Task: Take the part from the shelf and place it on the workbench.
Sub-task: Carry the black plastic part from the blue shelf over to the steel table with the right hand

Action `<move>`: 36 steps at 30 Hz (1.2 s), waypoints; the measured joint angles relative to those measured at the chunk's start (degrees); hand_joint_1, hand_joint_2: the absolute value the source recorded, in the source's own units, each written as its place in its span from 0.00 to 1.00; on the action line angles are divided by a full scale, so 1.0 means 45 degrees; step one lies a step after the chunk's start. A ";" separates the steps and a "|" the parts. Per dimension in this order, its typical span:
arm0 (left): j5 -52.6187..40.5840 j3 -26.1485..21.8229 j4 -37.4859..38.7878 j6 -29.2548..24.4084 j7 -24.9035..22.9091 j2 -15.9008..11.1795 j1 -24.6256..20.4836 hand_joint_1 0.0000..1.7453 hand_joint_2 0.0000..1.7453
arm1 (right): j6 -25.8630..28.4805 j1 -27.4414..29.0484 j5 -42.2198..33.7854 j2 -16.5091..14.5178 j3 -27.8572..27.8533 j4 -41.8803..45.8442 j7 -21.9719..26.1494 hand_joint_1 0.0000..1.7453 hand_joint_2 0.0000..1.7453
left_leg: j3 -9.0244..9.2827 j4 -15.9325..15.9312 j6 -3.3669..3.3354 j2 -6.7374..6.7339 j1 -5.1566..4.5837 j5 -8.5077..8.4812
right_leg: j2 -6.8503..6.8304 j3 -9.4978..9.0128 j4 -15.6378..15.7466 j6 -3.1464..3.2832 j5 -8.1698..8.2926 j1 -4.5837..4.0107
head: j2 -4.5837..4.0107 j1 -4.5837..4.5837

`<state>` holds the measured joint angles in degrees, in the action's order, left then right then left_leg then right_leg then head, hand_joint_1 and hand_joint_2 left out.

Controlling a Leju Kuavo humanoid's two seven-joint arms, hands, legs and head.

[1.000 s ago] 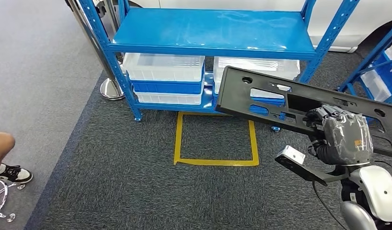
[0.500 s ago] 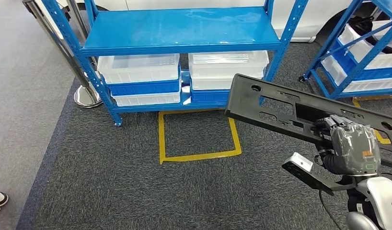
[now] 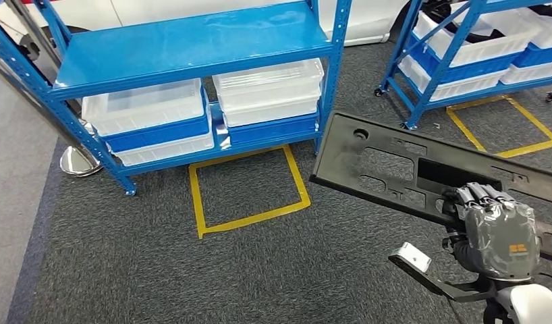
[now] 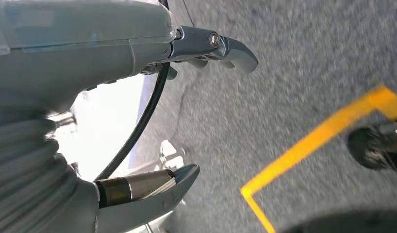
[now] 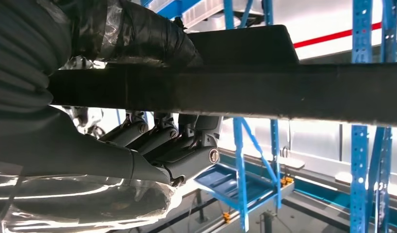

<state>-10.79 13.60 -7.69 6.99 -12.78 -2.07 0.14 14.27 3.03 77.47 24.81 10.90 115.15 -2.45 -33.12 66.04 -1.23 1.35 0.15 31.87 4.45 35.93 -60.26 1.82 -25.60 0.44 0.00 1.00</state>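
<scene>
A long flat black plastic part (image 3: pixel 395 165) with cut-outs hangs level above the carpet at the right of the head view. My right hand (image 3: pixel 492 226), wrapped in clear film, grips its near edge. In the right wrist view the part (image 5: pixel 264 90) is a dark bar with the hand's fingers (image 5: pixel 187 145) curled around it and the thumb over the other face. My left hand (image 4: pixel 153 121) hangs over the grey carpet, its fingers apart and nothing in them. The blue shelf (image 3: pixel 185 47) stands ahead, its top level bare.
White bins (image 3: pixel 145 108) sit on the shelf's lower levels. A second blue rack (image 3: pixel 476 40) with white bins stands at the right. Yellow tape squares (image 3: pixel 250 185) mark the dark carpet. A chrome post base (image 3: pixel 77 162) stands at the left.
The whole scene has slid left and turned, so the camera has swung to the right. The second rack has come further into view. The part stays in my right hand's grip.
</scene>
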 joint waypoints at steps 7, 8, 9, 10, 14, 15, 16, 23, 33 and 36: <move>0.0205 -0.0290 -0.0011 -0.0096 -0.0072 -0.0149 -0.0093 0.00 1.00 | 0.0022 -0.0325 0.0060 -0.0188 0.0428 -0.0034 -0.0173 1.00 1.00 | 0.0896 -0.2171 -0.0270 0.0183 -0.0038 -0.0926 | 0.0195 0.0331 -0.0088 -0.0466 0.0169 0.0079 | 0.0000 0.0034; 0.0280 -0.0342 -0.0013 -0.0117 -0.0201 -0.0152 -0.0089 0.00 1.00 | 0.0033 -0.0489 0.0108 -0.0223 0.0548 -0.0078 -0.0246 1.00 1.00 | 0.0891 -0.2284 -0.0291 -0.0013 0.0004 -0.1029 | -0.0184 0.0511 -0.0454 -0.0492 -0.0121 0.0056 | 0.0000 0.0014; 0.0335 -0.0391 -0.0014 -0.0140 -0.0403 -0.0155 -0.0080 0.00 1.00 | 0.0056 -0.0699 0.0182 -0.0277 0.0699 -0.0142 -0.0350 1.00 1.00 | 0.0849 -0.2318 -0.0309 -0.0222 0.0001 -0.1084 | -0.0591 0.0802 -0.1110 -0.0527 -0.0561 0.0081 | 0.0000 -0.0005; 0.0376 -0.0435 -0.0015 -0.0177 -0.0662 -0.0160 -0.0069 0.00 1.00 | 0.0099 -0.0903 0.0277 -0.0345 0.0882 -0.0220 -0.0491 1.00 1.00 | 0.0786 -0.2318 -0.0325 -0.0423 0.0001 -0.1114 | -0.0813 0.1138 -0.1926 -0.0583 -0.1034 0.0126 | 0.0000 -0.0022; 0.0557 -0.0626 -0.0018 -0.0303 -0.1332 -0.0164 -0.0127 0.00 1.00 | 0.0390 -0.1150 0.0612 -0.0655 0.1537 -0.0506 -0.1052 1.00 1.00 | 0.0581 -0.2128 -0.0211 -0.1130 0.0073 -0.1112 | -0.1058 0.1029 -0.2562 -0.0872 -0.1115 0.0363 | 0.0000 -0.0023; 0.0554 -0.0664 -0.0022 -0.0277 -0.1288 -0.0168 -0.0148 0.00 1.00 | 0.0485 -0.1159 0.0651 -0.0702 0.1653 -0.0540 -0.1153 1.00 1.00 | 0.0537 -0.2014 -0.0133 -0.1280 0.0106 -0.1063 | -0.1230 0.0489 -0.1678 -0.0943 -0.0817 0.0408 | 0.0000 -0.0024; 0.0537 -0.0693 -0.0027 -0.0244 -0.1169 -0.0209 -0.0158 0.00 1.00 | 0.0592 -0.1160 0.0671 -0.0741 0.1746 -0.0563 -0.1242 1.00 1.00 | 0.0497 -0.1915 -0.0036 -0.1405 0.0118 -0.1009 | -0.1452 0.0040 -0.0947 -0.0956 -0.0635 0.0404 | 0.0000 -0.0026; 0.0380 -0.0734 -0.0068 -0.0222 -0.0006 -0.0351 -0.0156 0.00 1.00 | 0.1071 -0.0698 0.0698 -0.0788 0.1858 -0.0357 -0.1490 1.00 1.00 | 0.0339 -0.1238 0.0564 -0.1310 0.0167 -0.0405 | -0.1182 -0.0158 -0.0146 -0.0358 -0.0383 0.0314 | 0.0000 0.0000; 0.0414 -0.0813 -0.0068 0.0140 -0.0664 -0.0416 -0.0001 0.00 1.00 | 0.1129 -0.0110 0.0771 -0.0785 0.1724 0.0239 -0.1321 1.00 1.00 | 0.0542 -0.1215 -0.0113 0.0599 -0.0009 -0.0432 | 0.0395 0.0138 -0.0139 -0.0176 -0.0055 0.0026 | 0.0000 -0.0001; 0.0340 -0.0807 -0.0068 0.0284 -0.0800 -0.0462 -0.0024 0.00 1.00 | 0.1315 0.0587 0.0996 -0.0794 0.1606 0.0617 -0.1523 1.00 1.00 | 0.0765 -0.1704 -0.0137 0.0603 -0.0044 -0.0532 | 0.0757 0.0241 -0.0075 -0.0427 0.0092 0.0112 | 0.0000 -0.0001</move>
<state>-9.26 9.97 -8.00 8.27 -16.38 -4.15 0.03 20.19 5.67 81.95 21.24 18.13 117.93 -9.31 -29.67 58.37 -1.84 4.06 -0.05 29.47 7.85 37.01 -60.60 -0.10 -25.19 0.95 0.00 0.99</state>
